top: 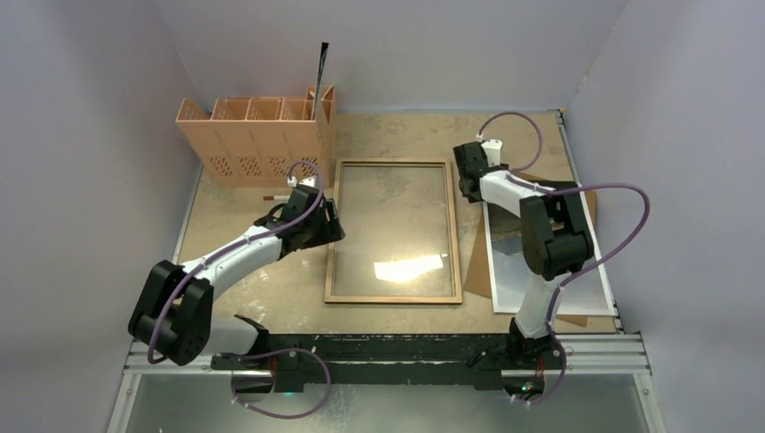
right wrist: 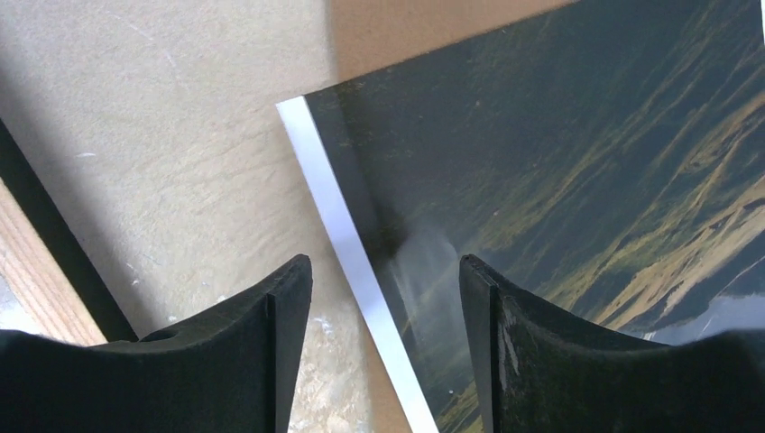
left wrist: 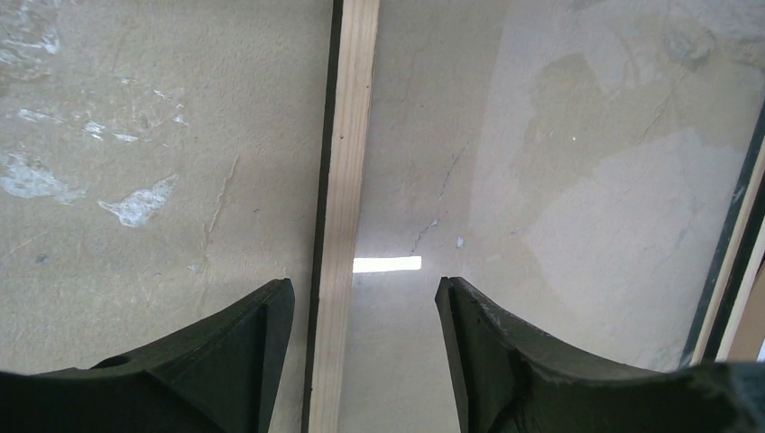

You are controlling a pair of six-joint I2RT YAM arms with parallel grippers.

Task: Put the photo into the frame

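The frame (top: 394, 163) lies flat mid-table, wood-coloured side up, with table showing through its glass. My left gripper (top: 330, 223) hovers open at its left rail; in the left wrist view the light wooden rail (left wrist: 347, 162) runs between the spread fingers, clear of both, nearer the left one (left wrist: 365, 302). The photo (top: 505, 281) lies right of the frame, partly under the right arm. My right gripper (top: 470, 179) is open above the photo's far left corner. In the right wrist view the dark landscape (right wrist: 559, 171) and its white border (right wrist: 338, 216) pass between the fingers (right wrist: 386, 275).
A plain brown backing board (top: 477, 262) lies under the photo, also showing at the top of the right wrist view (right wrist: 406, 27). A perforated orange rack (top: 257, 135) stands at the back left with a thin dark sheet upright in it (top: 322, 68). Walls enclose the table.
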